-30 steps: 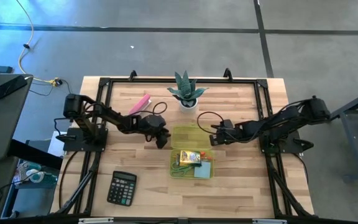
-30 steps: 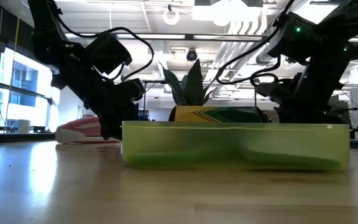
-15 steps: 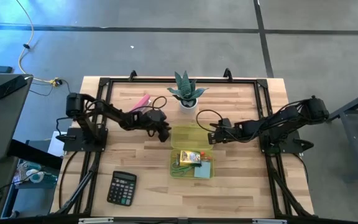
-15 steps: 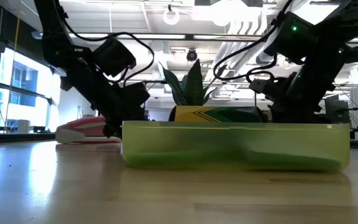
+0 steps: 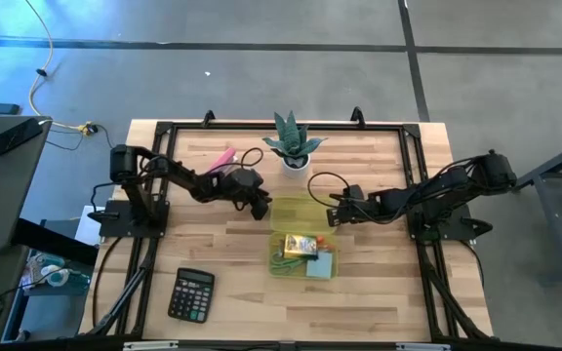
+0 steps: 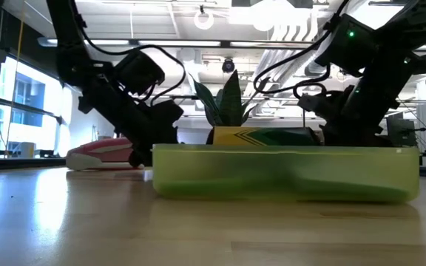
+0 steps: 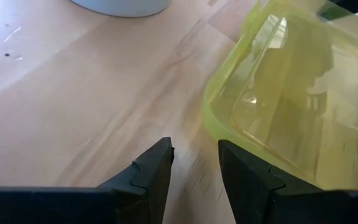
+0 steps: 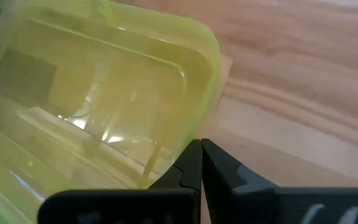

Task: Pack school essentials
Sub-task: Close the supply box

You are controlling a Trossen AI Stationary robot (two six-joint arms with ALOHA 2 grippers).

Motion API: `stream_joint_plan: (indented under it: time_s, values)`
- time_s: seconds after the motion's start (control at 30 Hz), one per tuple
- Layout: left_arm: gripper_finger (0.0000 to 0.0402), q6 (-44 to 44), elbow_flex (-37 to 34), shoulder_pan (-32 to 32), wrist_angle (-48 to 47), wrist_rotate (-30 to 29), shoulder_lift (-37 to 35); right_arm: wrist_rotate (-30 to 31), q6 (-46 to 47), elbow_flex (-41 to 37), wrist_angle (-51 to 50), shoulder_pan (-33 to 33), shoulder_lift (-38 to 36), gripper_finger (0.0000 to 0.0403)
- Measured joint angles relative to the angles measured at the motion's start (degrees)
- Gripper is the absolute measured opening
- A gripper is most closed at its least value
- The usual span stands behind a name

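A green see-through box (image 5: 305,257) holds the school essentials, among them a yellow block (image 5: 301,244) and a light-blue note pad (image 5: 321,265). Its lid (image 5: 298,214) lies flat on the table just beyond it, against the box's far side. My left gripper (image 5: 260,208) stands open at the lid's left rim, and in the left wrist view (image 7: 196,149) bare wood shows between its fingers. My right gripper (image 5: 334,217) is shut at the lid's right rim (image 8: 199,87). My left gripper slants down from the table's left. The tip of one finger (image 7: 229,152) stands against the lid's left rim (image 7: 213,118); the other finger is over bare table. My right gripper slants down from the table's right. Its shut fingertips (image 8: 191,158) lie against the lid's right rim (image 8: 178,158). I cannot tell whether the rim is pinched between them.
A potted plant (image 5: 295,146) stands just beyond the lid. A pink bar (image 5: 220,161) lies far left, behind my left arm. A black calculator (image 5: 191,294) sits near the front left. Black frame rails (image 5: 164,146) border the table.
My left gripper has moved toward the table's far and right edges, up to the lid's left rim, staying open. The box and lid have slid slightly toward the table's right edge.
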Motion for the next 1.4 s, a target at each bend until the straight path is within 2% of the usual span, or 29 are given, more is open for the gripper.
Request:
stream_joint_plan:
  time_s: [0.57,1.17,1.4]
  values:
    - [0.0131,0.9,0.9,-0.1,-1.6,2.6,-2.1,13.9,-1.6,0.0,-0.6,7.0,-0.2,0.0]
    - [0.0131,3.5,1.0,0.3,-1.7,4.9,-3.6,16.2,2.5,0.1,-4.3,8.6,-0.3,0.0]
    - [0.0131,4.5,1.0,1.7,-0.6,7.5,-3.6,19.7,-0.4,0.1,-3.1,9.7,-0.3,0.0]
